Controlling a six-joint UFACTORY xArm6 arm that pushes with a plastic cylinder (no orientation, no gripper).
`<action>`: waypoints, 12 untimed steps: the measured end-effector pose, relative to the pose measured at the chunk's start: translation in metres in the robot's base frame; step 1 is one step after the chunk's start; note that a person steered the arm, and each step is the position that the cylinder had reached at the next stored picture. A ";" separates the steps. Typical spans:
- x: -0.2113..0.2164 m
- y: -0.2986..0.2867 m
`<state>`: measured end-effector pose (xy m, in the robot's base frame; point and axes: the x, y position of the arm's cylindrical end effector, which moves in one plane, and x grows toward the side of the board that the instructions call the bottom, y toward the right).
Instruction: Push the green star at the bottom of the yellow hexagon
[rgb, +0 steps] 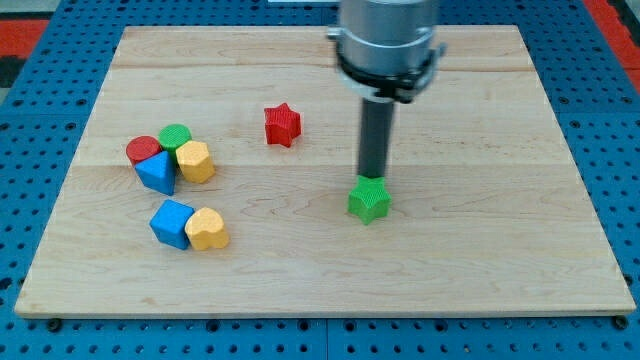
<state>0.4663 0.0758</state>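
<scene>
Camera view: no pincer on my arm, just the rod. My tip (373, 178) sat at the top edge of the green star (369, 200), apparently touching. Star was right of centre on the worktop (480, 270). Yellow hexagon (195, 161) was well apart at the left, clustered with green cylinder (175, 136), red cylinder (143, 150), blue block (157, 172). No containers.

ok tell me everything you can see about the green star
The green star is a small chunky block, bright green with ribbed-looking sides, seemingly plastic. It lies flat on the wooden board, right of the view's centre, well apart from the other blocks. My tip stands right at its top edge as the view shows it, apparently touching. Nothing else touches it.
</scene>
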 end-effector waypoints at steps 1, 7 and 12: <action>0.012 0.038; 0.020 -0.119; 0.028 -0.189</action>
<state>0.4947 -0.1130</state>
